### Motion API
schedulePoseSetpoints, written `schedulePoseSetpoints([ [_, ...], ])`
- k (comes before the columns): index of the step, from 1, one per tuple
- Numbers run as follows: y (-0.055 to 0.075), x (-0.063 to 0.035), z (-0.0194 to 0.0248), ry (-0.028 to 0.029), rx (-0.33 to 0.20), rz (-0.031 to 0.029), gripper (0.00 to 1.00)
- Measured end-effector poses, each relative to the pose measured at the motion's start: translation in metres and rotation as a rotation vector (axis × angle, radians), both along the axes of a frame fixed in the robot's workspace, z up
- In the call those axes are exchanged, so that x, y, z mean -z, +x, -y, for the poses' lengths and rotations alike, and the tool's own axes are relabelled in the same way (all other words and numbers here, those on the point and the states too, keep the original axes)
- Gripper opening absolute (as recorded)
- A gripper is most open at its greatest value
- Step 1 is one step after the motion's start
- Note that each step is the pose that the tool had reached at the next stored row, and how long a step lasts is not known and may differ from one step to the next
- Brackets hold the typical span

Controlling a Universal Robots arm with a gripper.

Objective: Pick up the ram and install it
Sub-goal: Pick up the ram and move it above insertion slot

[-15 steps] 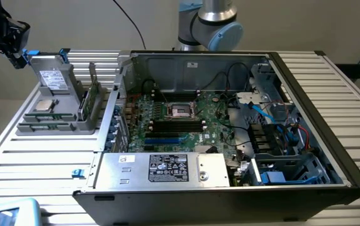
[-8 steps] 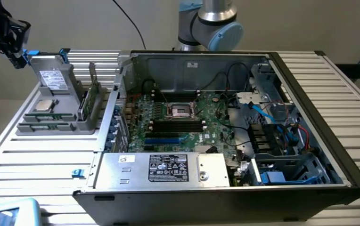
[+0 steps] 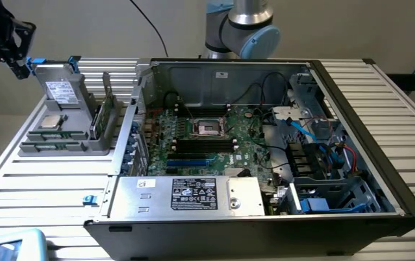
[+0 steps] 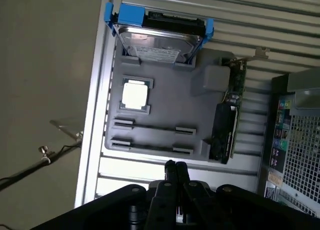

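My gripper [image 3: 16, 57] hangs shut with nothing between its fingers, at the exterior view's far left, above the table edge beside the grey parts tray [image 3: 102, 147]. In the wrist view the closed fingertips [image 4: 175, 166] point toward that tray [image 4: 170, 97]. Its two long narrow holders [image 4: 152, 128] each hold a thin green stick. The ram is in those holders. The motherboard's dark memory slots [image 3: 203, 144] lie inside the open computer case [image 3: 359, 117].
On the tray stand a grey drive in a blue bracket [image 4: 157, 37], a square silver processor [image 4: 135, 96] and an upright expansion card [image 4: 226, 122]. A power supply [image 3: 186, 194] and cables [image 3: 324, 147] crowd the case. Slatted tabletop [image 3: 41, 185] surrounds both.
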State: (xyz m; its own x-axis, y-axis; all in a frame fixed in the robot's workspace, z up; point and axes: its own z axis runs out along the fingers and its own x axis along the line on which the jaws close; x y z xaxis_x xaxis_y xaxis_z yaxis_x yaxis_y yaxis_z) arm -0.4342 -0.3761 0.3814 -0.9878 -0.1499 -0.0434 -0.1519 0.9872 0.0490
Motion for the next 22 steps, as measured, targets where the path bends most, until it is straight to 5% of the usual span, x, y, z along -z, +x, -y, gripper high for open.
schedulePoseSetpoints([
  [22, 0.0, 0.0003, 0.0, 0.0, -0.4, 0.0, 0.11],
])
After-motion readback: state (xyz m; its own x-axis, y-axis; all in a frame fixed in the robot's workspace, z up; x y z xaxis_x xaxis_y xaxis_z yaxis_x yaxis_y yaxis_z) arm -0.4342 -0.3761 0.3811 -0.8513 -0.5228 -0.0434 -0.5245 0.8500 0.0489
